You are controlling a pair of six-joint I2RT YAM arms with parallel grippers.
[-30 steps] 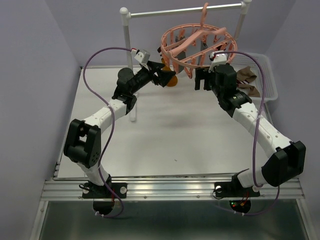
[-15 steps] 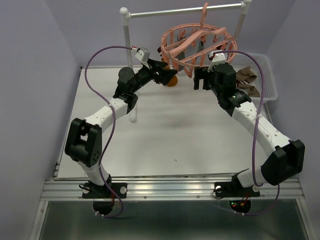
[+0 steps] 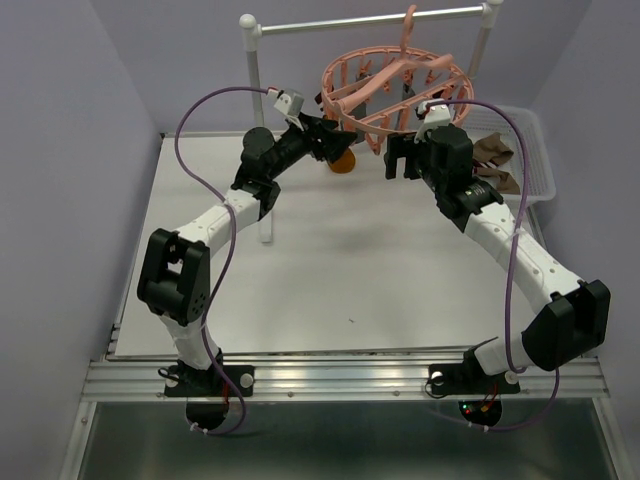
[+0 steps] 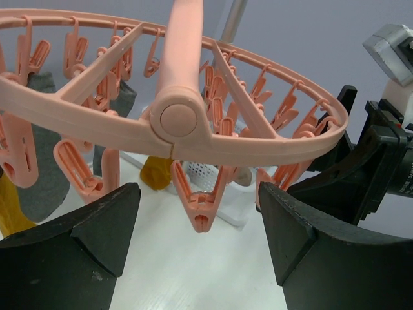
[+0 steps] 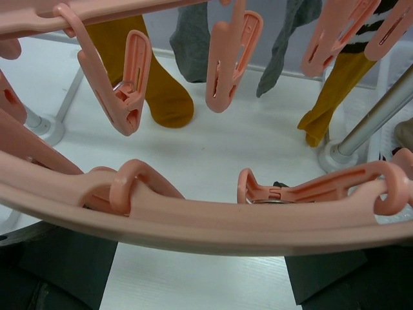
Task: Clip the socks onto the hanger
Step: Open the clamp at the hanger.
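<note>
The salmon-pink hanger [image 3: 390, 85] hangs by its hook from the rail. Several socks are clipped to it, among them a mustard sock [image 3: 342, 162], which also shows in the right wrist view [image 5: 161, 84] next to a grey sock [image 5: 193, 45]. My left gripper [image 3: 322, 138] is open and empty just under the ring's left side. In the left wrist view [image 4: 199, 239] a closed clip [image 4: 202, 206] dangles between its fingers. My right gripper [image 3: 405, 157] is open under the ring's near right edge. In the right wrist view [image 5: 203, 271] the ring [image 5: 193, 219] crosses above its jaws.
The white-posted rail stand [image 3: 251, 70] carries the hanger, and one white post [image 3: 265, 225] stands near my left arm. A white mesh basket [image 3: 535, 150] at the right holds brown socks [image 3: 495, 152]. Purple walls close in on the left, back and right.
My left gripper has barely moved, and is still beside the mustard sock just under the ring's left edge. The right arm has barely moved.
</note>
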